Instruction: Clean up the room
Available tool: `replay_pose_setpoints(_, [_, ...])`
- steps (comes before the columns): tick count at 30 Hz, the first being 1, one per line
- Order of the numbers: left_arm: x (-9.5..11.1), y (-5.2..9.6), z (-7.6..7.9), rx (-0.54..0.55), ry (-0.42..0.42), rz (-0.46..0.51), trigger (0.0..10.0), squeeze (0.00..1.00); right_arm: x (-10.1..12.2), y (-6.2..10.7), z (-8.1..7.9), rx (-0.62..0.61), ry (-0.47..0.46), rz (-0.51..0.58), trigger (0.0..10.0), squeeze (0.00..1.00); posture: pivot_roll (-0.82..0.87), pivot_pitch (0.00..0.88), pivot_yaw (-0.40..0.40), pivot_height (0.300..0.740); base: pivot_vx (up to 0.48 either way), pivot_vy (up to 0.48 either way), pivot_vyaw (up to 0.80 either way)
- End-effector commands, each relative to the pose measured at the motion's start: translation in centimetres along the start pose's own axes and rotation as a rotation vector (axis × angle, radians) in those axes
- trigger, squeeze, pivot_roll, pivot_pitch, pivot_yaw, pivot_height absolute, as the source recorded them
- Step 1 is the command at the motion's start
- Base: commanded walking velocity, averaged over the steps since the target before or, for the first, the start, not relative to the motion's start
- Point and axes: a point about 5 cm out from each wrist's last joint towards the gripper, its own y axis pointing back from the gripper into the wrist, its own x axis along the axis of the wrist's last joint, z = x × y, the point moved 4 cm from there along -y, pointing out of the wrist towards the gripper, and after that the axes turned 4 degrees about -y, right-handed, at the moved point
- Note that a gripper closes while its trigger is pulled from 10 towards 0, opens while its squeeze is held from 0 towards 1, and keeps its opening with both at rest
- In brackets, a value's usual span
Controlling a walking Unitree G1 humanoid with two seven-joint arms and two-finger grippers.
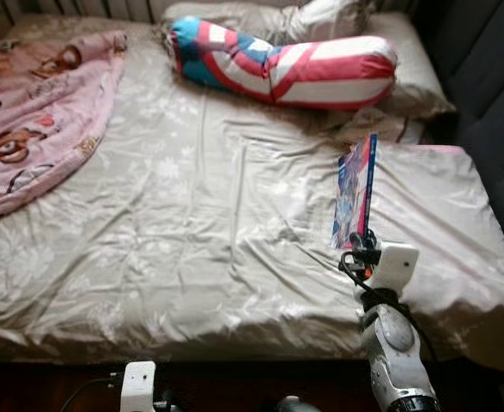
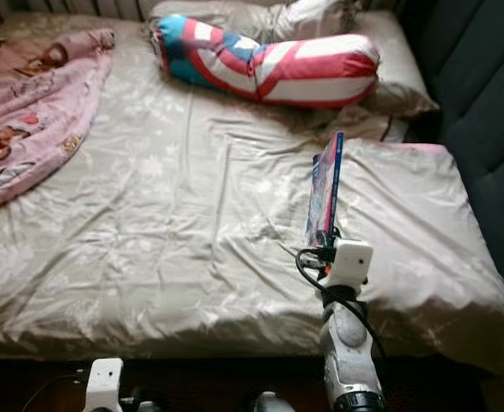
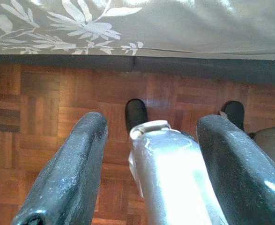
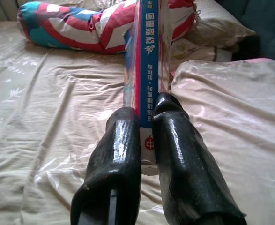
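the right tool [image 4: 146,140] is pinching the near end of a thin book [image 1: 355,190] by its blue spine, so the book stands on edge over the right side of the bed [image 1: 191,223], well short of the striped bolster pillow [image 1: 277,62] and apart from the pink blanket [image 1: 37,112]. this looks like the pick-up step of tidying, with the book gripped but not yet carried off; next it likely needs taking somewhere to be put away, held firmly so it doesn't swing. the left tool [image 3: 151,168] hangs over the parquet floor [image 3: 43,122] by the bed's edge, fingers spread and holding nothing.
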Motion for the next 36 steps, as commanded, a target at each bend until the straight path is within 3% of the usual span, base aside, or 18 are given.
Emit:
replay_pose_setpoints(1, [-1.59, 0.38, 0.02, -0.003, 0.005, -0.051, 10.0, 0.0, 0.53, -0.06, -0.36, 0.015, 0.002, 0.027, 10.0, 0.0, -0.05, 0.233, -0.107, 0.733, 0.0, 0.0, 0.0])
replay_pose_setpoints(13, [-1.55, 0.37, -0.06, 0.003, -0.008, -0.05, 10.0, 0.0, 0.37, 0.0, -0.38, 0.015, 0.007, 0.019, 10.0, 0.0, -0.05, 0.235, -0.106, 0.733, 0.0, 0.0, 0.0])
replay_pose_setpoints(19, [-1.64, 0.41, -0.11, 0.005, -0.011, -0.05, 10.0, 0.0, 0.31, 0.0, -0.41, 0.016, 0.009, 0.015, 10.0, 0.0, -0.04, 0.235, -0.107, 0.733, 0.0, -0.386, 0.0])
replay_pose_setpoints(36, [-1.57, 0.38, -0.12, 0.009, -0.001, -0.048, 10.0, 0.0, 0.23, 0.02, -0.46, 0.02, 0.009, 0.01, 10.0, 0.0, -0.05, 0.237, -0.109, 0.733, 0.0, 0.0, 0.0])
